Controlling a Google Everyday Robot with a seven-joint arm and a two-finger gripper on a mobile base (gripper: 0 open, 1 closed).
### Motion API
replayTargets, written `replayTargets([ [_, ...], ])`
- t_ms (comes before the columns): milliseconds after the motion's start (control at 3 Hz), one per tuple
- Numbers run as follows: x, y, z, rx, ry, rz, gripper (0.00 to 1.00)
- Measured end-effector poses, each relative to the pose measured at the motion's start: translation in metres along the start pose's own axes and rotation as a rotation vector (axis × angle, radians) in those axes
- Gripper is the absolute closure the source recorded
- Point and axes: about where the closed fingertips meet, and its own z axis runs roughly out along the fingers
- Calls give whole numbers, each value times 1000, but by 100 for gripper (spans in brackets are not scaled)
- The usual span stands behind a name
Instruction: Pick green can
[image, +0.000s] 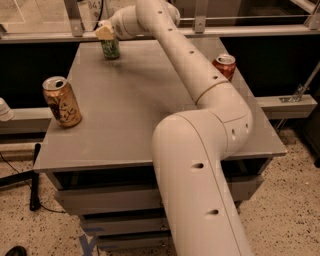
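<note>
The green can (110, 48) stands upright at the far left corner of the grey table (135, 110). It is green with pale mottled markings, and its top is hidden behind my gripper. My gripper (105, 33) is at the end of the long white arm, reaching across the table to the can's top. Its pale fingertips sit right at the upper part of the can.
A gold-tan can (61, 101) stands near the table's left edge. A red can (224, 66) stands at the right edge, partly behind my arm (200, 125). A railing (45, 36) runs behind the table. Speckled floor lies below.
</note>
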Motion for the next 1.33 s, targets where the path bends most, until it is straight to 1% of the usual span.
replayTargets([
  [333,2,-2,-8,5,4,-5,89],
  [667,1,-6,-50,-3,-19,11,100],
  [1000,-8,-2,-117,-36,-80,51,100],
  [1333,-10,8,-183,-104,-186,137,100],
])
